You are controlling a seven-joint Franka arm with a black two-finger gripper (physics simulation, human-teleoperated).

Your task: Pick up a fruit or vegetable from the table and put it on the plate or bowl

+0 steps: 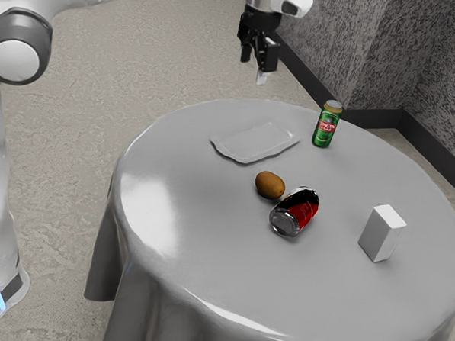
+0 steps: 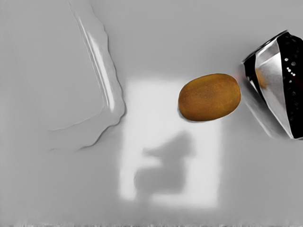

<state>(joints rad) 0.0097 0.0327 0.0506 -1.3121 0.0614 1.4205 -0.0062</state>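
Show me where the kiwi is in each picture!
Exterior view: the kiwi lies between the plate and the tipped red can.
Wrist view: the kiwi lies between the plate and the red can.
Shared landmark: the plate, with its wavy rim.

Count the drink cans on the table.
2. A green can stands upright at the far edge, on the exterior view's right of the plate. A red can lies on its side beside the kiwi. None looks hidden.
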